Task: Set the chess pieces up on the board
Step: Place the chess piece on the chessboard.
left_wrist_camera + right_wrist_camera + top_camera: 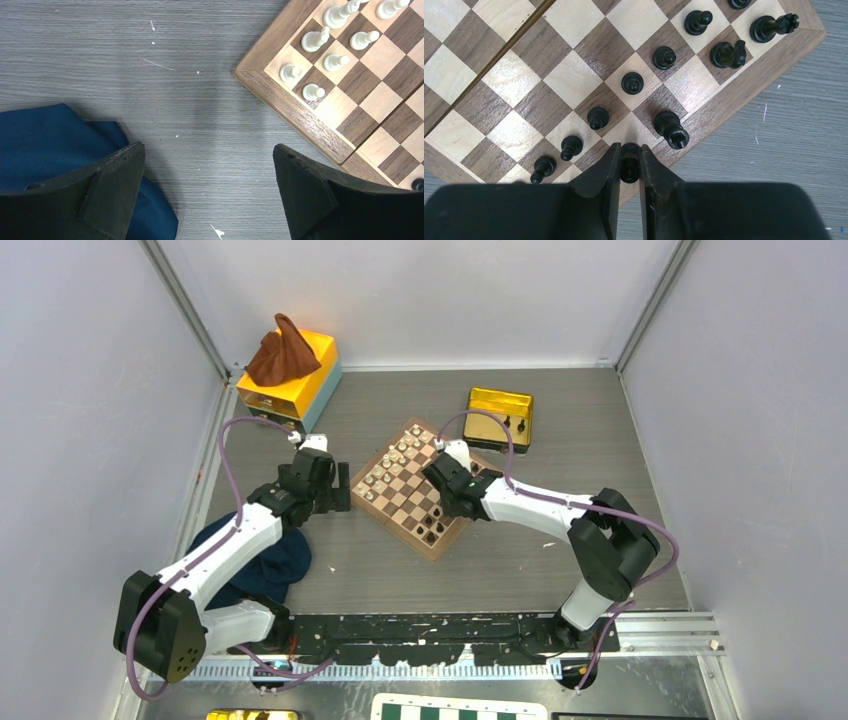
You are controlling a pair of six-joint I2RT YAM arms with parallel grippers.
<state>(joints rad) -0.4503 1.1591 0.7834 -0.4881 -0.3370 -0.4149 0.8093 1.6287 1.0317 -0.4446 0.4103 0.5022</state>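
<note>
The wooden board [396, 498] lies mid-table, turned diagonally. Several black chess pieces [632, 83] stand in two rows along its near-right edge [432, 528]; cream pieces [314, 41] fill the far-left side. My right gripper [629, 152] hangs over the board's outer row, shut on a black chess piece [629, 162] between its fingertips, beside a black piece [671, 129] standing there. My left gripper [209, 165] is open over bare table, just left of the board's corner [250, 75], nothing between its fingers.
A blue cloth [262, 565] lies under the left arm. A yellow box [290, 375] with a brown cloth stands at back left. A gold tray [499, 418] holding a few dark pieces sits behind the board. A green-and-white board [460, 710] shows at the bottom edge.
</note>
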